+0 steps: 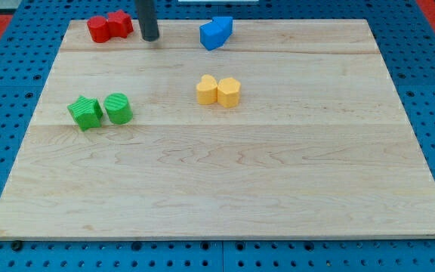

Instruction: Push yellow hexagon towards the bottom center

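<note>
While tip (150, 38) rests near board's top edge, bare rod, grasping nothing, yellow hexagon (229, 92) lies well apart toward view's lower right of it, touching yellow heart (207, 90). Tip must get above hexagon.

My tip (150, 37) near board's (278, 189) top edge, just right of red pair (109, 26), well left of blue pair (216, 32). Yellow hexagon (229, 92) touches yellow heart (207, 90) on its left, mid-board. Green pair (100, 111) far left.
</note>
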`<action>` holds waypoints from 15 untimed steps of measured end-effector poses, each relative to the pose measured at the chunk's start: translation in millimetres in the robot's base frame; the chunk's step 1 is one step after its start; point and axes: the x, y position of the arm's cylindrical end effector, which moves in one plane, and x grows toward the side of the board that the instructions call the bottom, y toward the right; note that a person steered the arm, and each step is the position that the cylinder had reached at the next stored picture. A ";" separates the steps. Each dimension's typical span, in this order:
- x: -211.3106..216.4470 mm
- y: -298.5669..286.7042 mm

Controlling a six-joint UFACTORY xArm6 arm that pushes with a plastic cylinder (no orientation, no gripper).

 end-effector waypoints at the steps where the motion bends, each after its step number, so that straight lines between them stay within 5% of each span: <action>1: 38.6 53.7; 5: 151.3 160.0; 10: 166.2 82.7; 12: 227.8 105.9; 13: 232.1 129.3; 15: 132.6 143.7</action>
